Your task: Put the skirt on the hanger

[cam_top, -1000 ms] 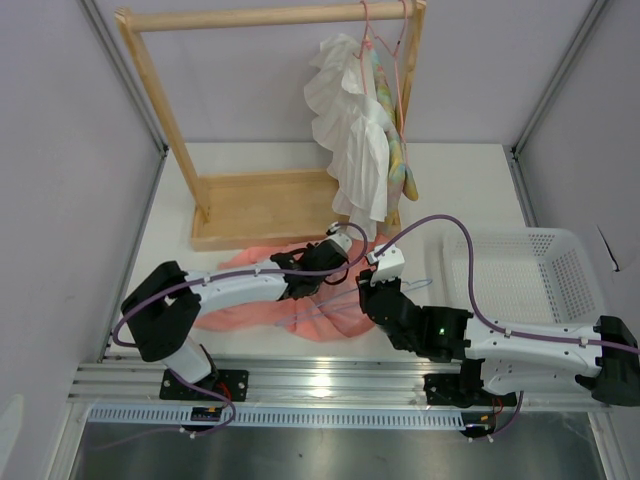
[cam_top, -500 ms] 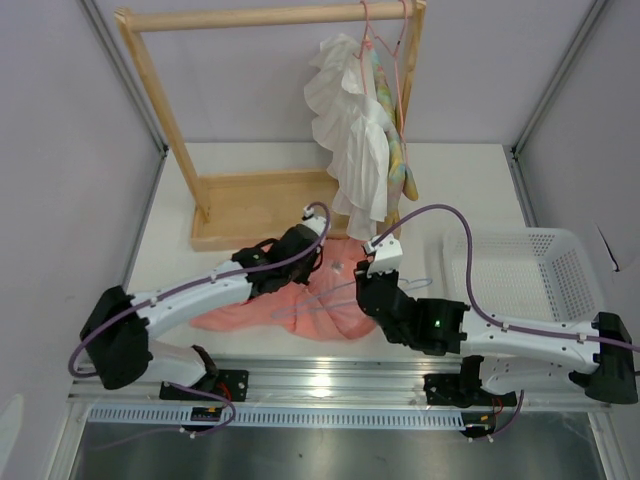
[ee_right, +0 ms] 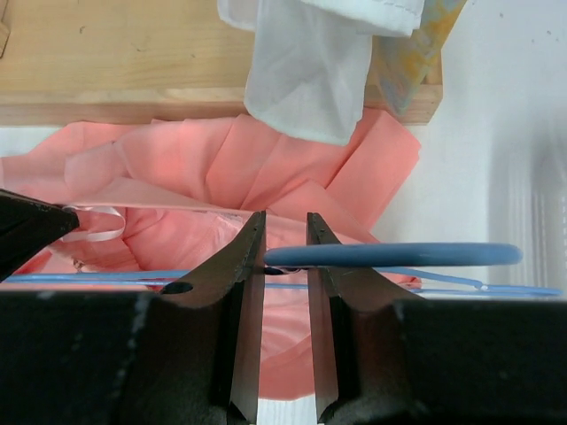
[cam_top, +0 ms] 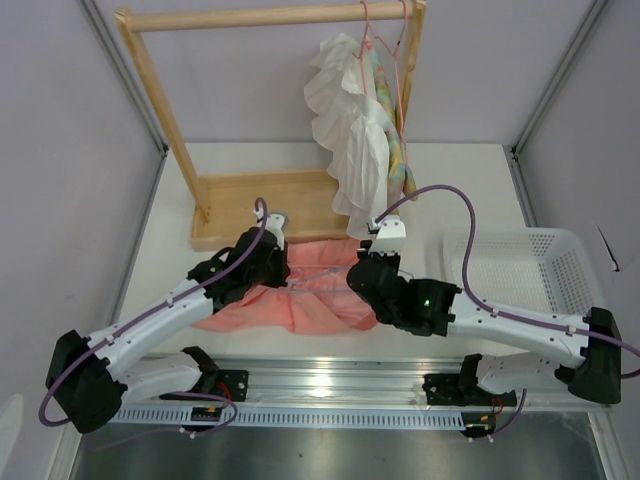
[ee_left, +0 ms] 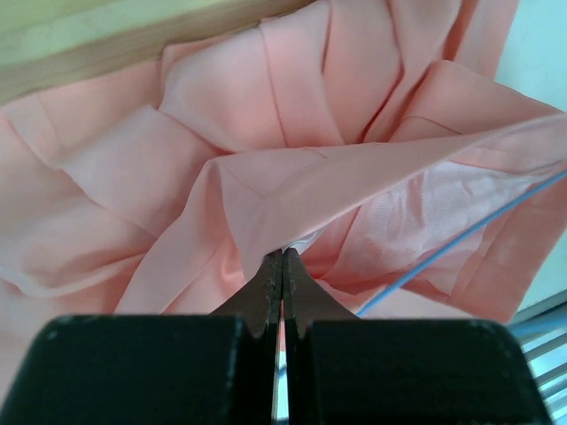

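The salmon-pink pleated skirt [cam_top: 300, 298] lies on the table in front of the wooden rack base. My left gripper [cam_top: 278, 258] is shut on a fold of the skirt's edge [ee_left: 283, 257], with pleats [ee_left: 266, 115] spread beyond it. My right gripper [cam_top: 364, 272] is shut on the light-blue wire hanger at its neck [ee_right: 285, 250]. The hook [ee_right: 390, 255] sticks out to the right of the jaws. The hanger's thin wire [ee_right: 89, 277] runs left inside the skirt [ee_right: 292, 168]. It also shows in the left wrist view [ee_left: 461, 243].
The wooden rack [cam_top: 260, 205] stands behind the skirt. A white ruffled garment [cam_top: 350, 130] and a pastel garment [cam_top: 400, 165] hang from it on pink-red hangers [cam_top: 385, 40], low over the skirt. A white basket [cam_top: 520, 275] sits at the right.
My left gripper has moved left with the skirt's edge, pulling the fabric wider. My right gripper has moved a little farther from the bases with the hanger.
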You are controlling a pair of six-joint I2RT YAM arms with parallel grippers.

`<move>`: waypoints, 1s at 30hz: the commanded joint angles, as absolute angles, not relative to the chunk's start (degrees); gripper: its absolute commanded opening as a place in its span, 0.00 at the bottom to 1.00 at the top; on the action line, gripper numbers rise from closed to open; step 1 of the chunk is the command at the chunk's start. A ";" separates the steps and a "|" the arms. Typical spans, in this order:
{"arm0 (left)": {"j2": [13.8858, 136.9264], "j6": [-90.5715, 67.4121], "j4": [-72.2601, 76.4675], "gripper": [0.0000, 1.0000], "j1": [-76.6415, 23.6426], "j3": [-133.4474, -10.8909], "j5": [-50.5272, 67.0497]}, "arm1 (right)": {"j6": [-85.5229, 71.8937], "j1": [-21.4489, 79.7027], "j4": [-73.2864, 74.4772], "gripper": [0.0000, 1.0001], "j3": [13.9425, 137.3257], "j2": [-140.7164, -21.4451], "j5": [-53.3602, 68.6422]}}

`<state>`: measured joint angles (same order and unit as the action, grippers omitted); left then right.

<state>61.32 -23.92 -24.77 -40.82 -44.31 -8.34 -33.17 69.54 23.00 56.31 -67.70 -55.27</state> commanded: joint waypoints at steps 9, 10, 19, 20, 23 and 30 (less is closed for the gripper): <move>56.16 -32.17 -26.01 0.00 -35.25 -42.10 -10.02 | -36.83 64.61 29.27 0.00 62.67 -69.78 -61.96; 55.81 -31.91 -26.36 0.00 -34.98 -42.01 -9.85 | -36.83 64.34 29.27 0.00 62.41 -70.05 -62.14; 54.93 -31.46 -28.04 0.00 -34.63 -43.51 -9.58 | -37.27 61.96 28.13 0.00 60.82 -70.75 -61.96; 54.58 -31.38 -28.04 0.00 -34.63 -43.51 -9.41 | -37.09 62.48 27.95 0.00 60.65 -70.93 -62.05; 54.75 -30.85 -27.86 0.00 -34.63 -44.47 -8.44 | -37.18 63.19 27.51 0.00 60.38 -71.28 -62.49; 59.76 -31.11 -28.74 0.00 -34.63 -48.16 -8.44 | -40.07 65.56 30.23 0.00 59.15 -71.81 -63.63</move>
<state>58.83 -30.59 -28.38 -35.27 -44.69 -8.23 -37.87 65.12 28.36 59.48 -71.57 -58.65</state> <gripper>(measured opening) 0.004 0.260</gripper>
